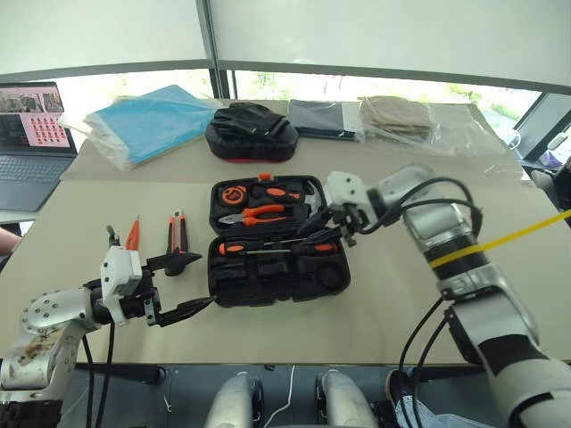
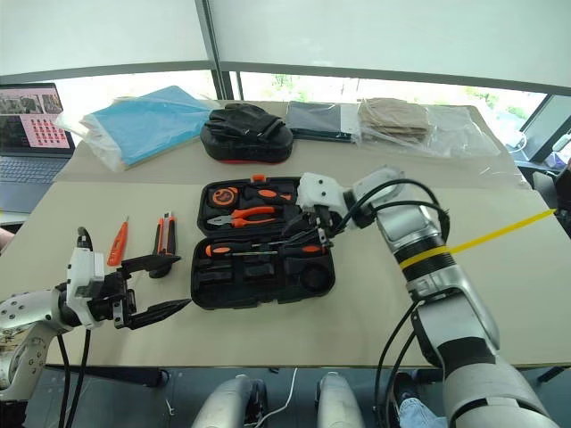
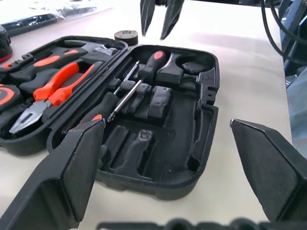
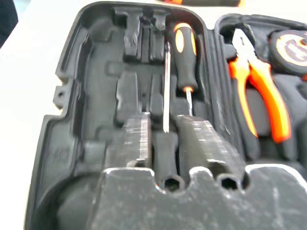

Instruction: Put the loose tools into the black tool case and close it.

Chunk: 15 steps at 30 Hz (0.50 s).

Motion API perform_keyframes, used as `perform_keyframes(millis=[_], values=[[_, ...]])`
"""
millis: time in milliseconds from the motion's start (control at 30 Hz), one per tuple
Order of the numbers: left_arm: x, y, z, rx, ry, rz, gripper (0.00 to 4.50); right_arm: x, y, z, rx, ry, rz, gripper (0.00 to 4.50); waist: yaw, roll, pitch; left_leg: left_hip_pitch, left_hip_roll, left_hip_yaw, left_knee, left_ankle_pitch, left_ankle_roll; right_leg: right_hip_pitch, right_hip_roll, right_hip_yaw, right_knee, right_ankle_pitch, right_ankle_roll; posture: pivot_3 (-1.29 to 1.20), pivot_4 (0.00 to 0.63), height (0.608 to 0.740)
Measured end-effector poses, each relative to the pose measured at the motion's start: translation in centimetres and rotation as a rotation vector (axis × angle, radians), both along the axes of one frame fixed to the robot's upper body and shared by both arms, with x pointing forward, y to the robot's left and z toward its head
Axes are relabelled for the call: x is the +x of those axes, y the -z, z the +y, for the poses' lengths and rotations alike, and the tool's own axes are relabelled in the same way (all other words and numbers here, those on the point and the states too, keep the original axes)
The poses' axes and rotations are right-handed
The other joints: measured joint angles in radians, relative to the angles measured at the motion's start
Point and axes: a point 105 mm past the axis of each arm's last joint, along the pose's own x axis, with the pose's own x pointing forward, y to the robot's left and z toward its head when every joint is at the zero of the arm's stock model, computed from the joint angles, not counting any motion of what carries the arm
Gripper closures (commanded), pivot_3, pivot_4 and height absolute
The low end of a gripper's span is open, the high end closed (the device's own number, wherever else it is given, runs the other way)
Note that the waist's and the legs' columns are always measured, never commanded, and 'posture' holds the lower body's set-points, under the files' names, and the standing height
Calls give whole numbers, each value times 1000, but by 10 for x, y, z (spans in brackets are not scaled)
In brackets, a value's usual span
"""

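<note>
Left eye view gives you the black tool case [image 1: 278,241] lying open and flat on the counter [image 1: 401,303], both halves facing up. In the far half you see the orange-handled pliers [image 1: 259,215], the round tape measure [image 1: 232,193] and the hammer [image 1: 299,189] seated in their slots. In the near half the two long screwdrivers [image 1: 272,249] lie side by side in the row next to the hinge, one with its handle toward your left, the other with its handle toward your right.

Your right gripper [image 1: 323,234] hangs over the right end of that row, pointing down and to your left. In the right wrist view its fingers [image 4: 136,139] stand close together, with only a narrow gap between them, and you cannot tell whether they pinch anything; a screwdriver shaft runs straight ahead of the gap.

Your left gripper [image 1: 183,285] sits low over the counter just beside the case's near left corner, its fingers [image 3: 76,163] spread wide and empty, aimed at the case.

To your left of the case, the utility knife [image 1: 176,235] and the small all-orange screwdriver [image 1: 133,234] lie on the counter, side by side but apart. In the left wrist view the small black tape roll [image 3: 126,35] stands on the counter just beyond the case's far edge.
</note>
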Motion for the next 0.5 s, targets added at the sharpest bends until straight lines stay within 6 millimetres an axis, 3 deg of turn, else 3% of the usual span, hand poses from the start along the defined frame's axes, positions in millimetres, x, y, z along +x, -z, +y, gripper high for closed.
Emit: perform_keyframes(millis=[233, 500], values=[[-1, 5, 3, 1, -8, 4, 0, 9, 28, -3, 24, 80, 41, 4465, 2, 0, 0, 0, 0, 0, 0, 0, 0, 0, 0, 0, 0, 0, 0, 0, 150, 740], [-1, 4, 5, 4, -27, -1, 0, 13, 35, 0, 38, 82, 32, 4465, -1, 0, 0, 4, 0, 0, 0, 0, 0, 3, 1, 0, 0, 0, 0, 0, 150, 740]])
